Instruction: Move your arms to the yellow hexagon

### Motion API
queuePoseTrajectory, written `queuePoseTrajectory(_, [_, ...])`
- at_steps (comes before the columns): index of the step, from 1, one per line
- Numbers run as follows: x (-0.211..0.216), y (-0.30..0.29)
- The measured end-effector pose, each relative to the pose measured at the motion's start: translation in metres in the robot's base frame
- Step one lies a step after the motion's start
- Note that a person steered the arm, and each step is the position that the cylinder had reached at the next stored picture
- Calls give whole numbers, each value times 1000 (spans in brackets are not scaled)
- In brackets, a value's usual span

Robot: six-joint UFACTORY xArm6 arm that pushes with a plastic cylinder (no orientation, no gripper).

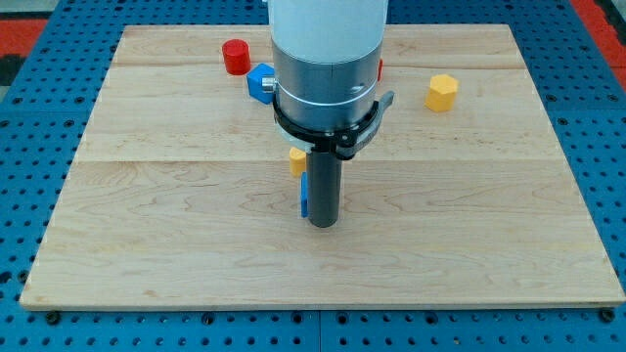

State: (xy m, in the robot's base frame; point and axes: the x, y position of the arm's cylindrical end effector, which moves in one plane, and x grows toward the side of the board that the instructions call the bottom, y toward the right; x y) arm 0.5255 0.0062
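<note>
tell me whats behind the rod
Slivers of a yellow block and a blue block show at the view's left of my tip. The rest of each is hidden.

Bright, even light from above — the pale wooden table point(469, 235) shows no glare and only a faint, soft shadow beside the dark rod point(324, 191). The picture is sharp edge to edge, with table edges straight — no visible distortion.
</note>
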Motion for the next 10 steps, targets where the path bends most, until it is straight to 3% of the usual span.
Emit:
queuePoseTrajectory(1, [-1,14])
queuePoseTrajectory(2, [-20,108])
queuePoseTrajectory(3, [-74,234])
queuePoseTrajectory(4, [-132,294])
queuePoseTrajectory(5, [-196,294])
queuePoseTrajectory(6, [-214,246])
queuePoseTrajectory(7, [-156,278])
queuePoseTrajectory(8, [-96,268])
queuePoseTrajectory(10, [-130,191])
